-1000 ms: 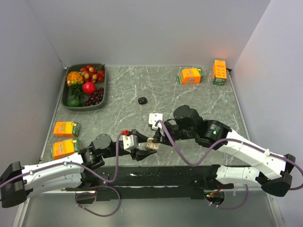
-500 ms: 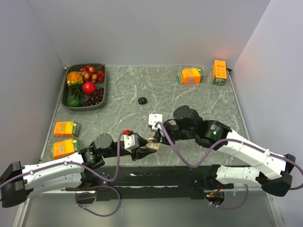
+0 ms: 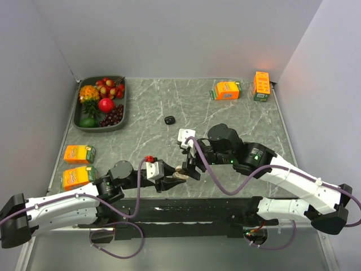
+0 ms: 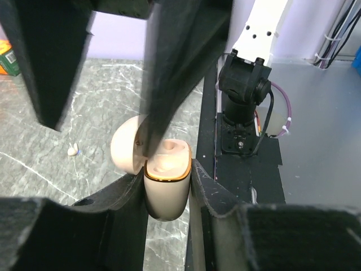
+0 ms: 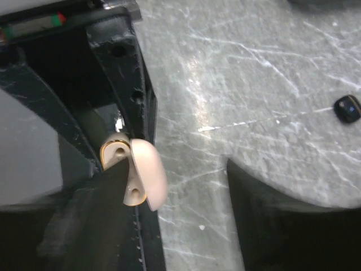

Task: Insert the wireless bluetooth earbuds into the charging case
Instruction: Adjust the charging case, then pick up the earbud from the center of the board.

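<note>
Seen from above, the table [image 3: 248,121] lies bare across its middle right. A fruit tray [image 3: 124,110] blocks the upper left, two cartons [image 3: 79,153] the left edge, and two more [image 3: 227,90] the upper right. At lower centre the left gripper [image 3: 175,177] and right gripper [image 3: 190,167] crowd the case [image 4: 166,195], with a small black object just above.

Bright, even light — wrist views blurred, perhaps by motion.
</note>
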